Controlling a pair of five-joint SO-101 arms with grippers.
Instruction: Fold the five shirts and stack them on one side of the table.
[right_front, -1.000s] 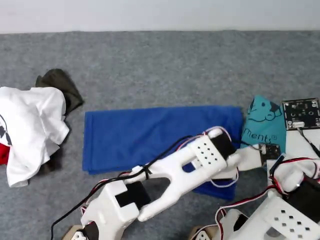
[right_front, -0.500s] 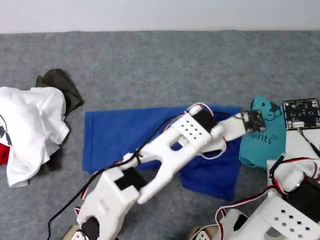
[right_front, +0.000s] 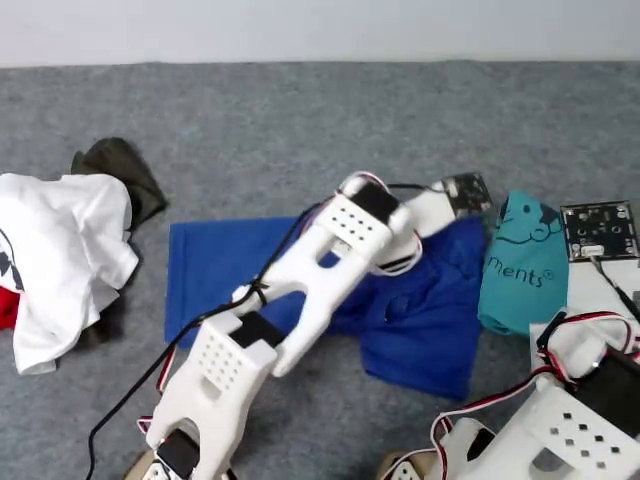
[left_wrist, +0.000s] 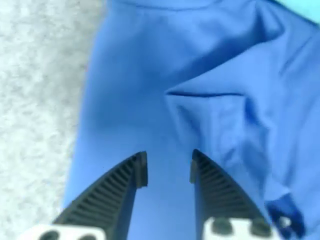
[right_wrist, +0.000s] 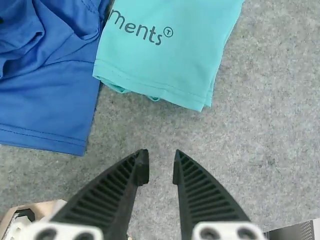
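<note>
Fingers (left_wrist: 125, 180) of my left gripper (left_wrist: 167, 167) hang slightly parted, empty, over the right end of the blue shirt (right_front: 220, 270); its long axis runs leftward across mid-frame.

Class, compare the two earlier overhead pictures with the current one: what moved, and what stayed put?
The left gripper swung from beside the teal shirt toward the table's far side, crossing the right end of the blue shirt, which now lies rumpled. Its jaws stand open above the cloth, holding nothing. The teal shirt, white shirt and dark shirt stayed put.
</note>
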